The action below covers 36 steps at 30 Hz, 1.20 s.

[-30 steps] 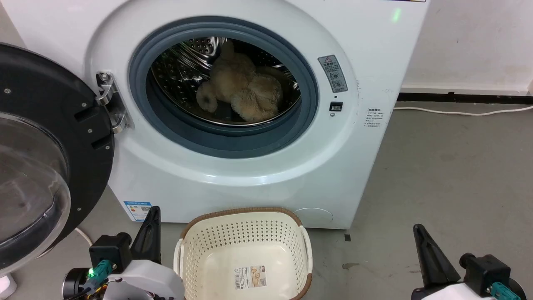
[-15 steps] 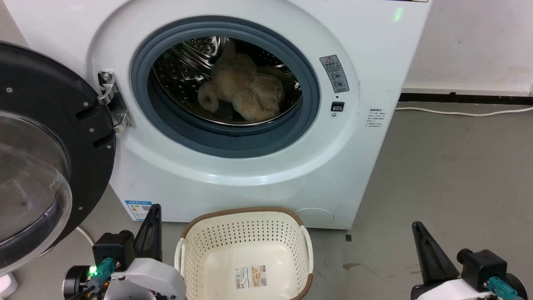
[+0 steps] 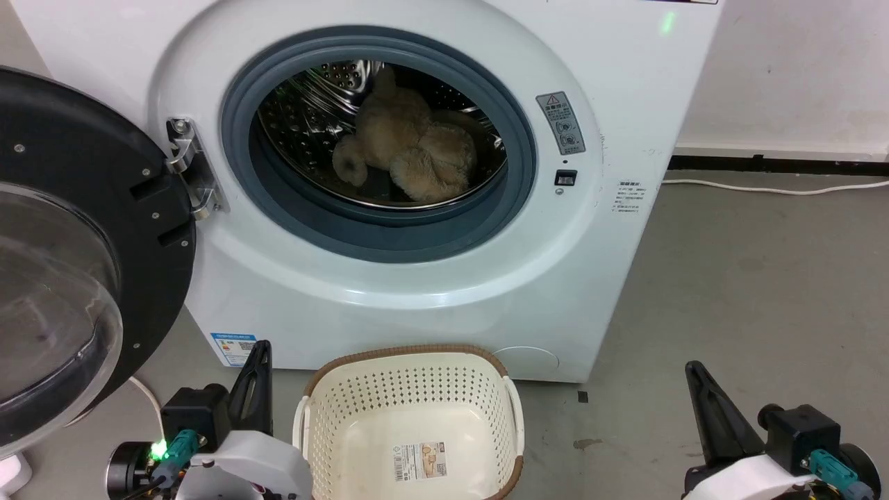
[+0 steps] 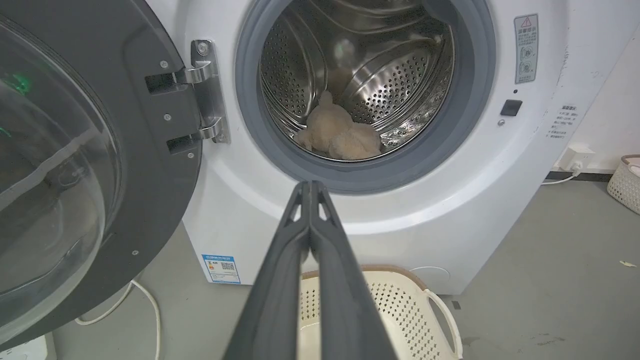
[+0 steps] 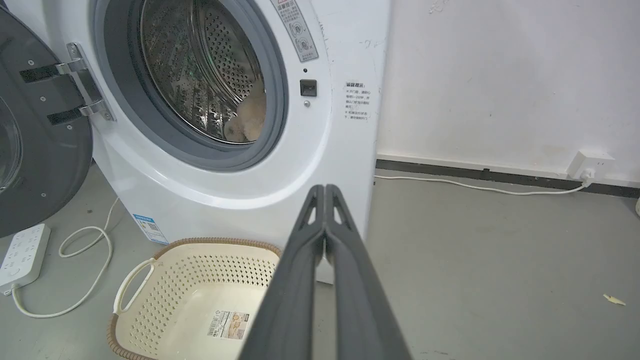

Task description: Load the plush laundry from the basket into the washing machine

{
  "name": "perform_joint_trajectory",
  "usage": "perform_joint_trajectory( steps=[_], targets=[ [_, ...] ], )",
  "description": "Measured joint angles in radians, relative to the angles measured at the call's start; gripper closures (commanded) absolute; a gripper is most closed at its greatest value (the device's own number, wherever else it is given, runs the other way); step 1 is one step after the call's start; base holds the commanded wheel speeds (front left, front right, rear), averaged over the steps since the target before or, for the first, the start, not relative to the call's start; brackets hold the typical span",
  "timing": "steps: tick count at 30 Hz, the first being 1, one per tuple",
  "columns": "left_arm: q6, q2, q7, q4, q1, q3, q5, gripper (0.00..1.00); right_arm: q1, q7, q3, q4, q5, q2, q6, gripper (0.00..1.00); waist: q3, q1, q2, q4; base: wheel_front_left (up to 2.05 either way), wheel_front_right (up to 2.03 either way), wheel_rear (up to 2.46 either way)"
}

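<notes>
The cream-beige plush laundry lies inside the steel drum of the white washing machine; the left wrist view shows the plush laundry low in the drum, and the right wrist view catches the plush laundry past the seal. The cream basket stands on the floor before the washer with only a label sticker on its floor. My left gripper is shut, low at the basket's left. My right gripper is shut, low at the right, well clear of the basket. Both hold nothing.
The washer's black-rimmed glass door hangs open at the left. A white cable runs along the wall base at the right. A power strip and cord lie on the grey floor left of the washer. Another pale basket sits far right.
The whole head view has shifted slightly right, so the camera moved. Both shut grippers sit about as high as before in the picture. The plush and basket have not moved.
</notes>
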<state>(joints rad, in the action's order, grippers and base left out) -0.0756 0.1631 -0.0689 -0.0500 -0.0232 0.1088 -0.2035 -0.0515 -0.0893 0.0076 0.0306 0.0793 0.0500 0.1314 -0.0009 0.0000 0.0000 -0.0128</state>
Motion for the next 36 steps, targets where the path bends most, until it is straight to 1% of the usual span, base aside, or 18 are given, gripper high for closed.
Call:
perform_joint_trajectory(
  steps=[23,32,36],
  targets=[
    [0.038,-0.058,0.035,0.025,0.003,-0.058,0.105,1.0,0.023,0.045,-0.003,-0.012,-0.037,0.0,0.0,1.0,0.001,0.0,0.0,0.007,0.0,0.0,0.0],
    [0.06,-0.087,0.052,0.035,0.004,-0.084,0.156,1.0,0.026,0.071,-0.004,-0.018,-0.059,0.0,0.0,1.0,0.001,0.0,0.0,0.01,0.0,0.0,0.0],
    [0.062,-0.095,0.06,0.04,0.004,-0.093,0.172,1.0,0.03,0.078,-0.004,-0.021,-0.064,0.0,0.0,1.0,0.001,0.0,0.0,0.012,0.0,0.0,0.0]
  ],
)
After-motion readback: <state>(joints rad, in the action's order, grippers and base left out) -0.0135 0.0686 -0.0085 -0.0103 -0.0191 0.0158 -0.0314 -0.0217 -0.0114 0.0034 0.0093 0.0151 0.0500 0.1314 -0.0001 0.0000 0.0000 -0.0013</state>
